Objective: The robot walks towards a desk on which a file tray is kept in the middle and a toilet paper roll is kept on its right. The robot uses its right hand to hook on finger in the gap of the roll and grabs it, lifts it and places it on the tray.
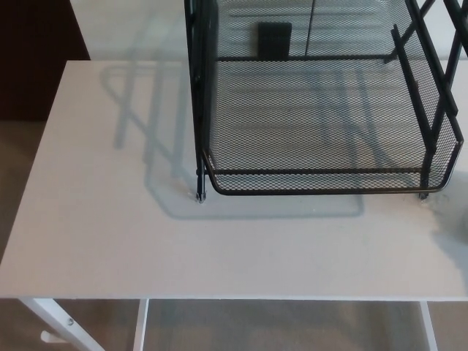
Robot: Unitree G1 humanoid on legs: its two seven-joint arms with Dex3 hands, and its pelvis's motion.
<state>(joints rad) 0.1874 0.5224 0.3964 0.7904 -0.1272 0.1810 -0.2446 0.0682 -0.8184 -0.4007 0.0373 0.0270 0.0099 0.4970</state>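
Black mesh file tray [322,183] on white desk [110,219].

Both hands and arms out of view.
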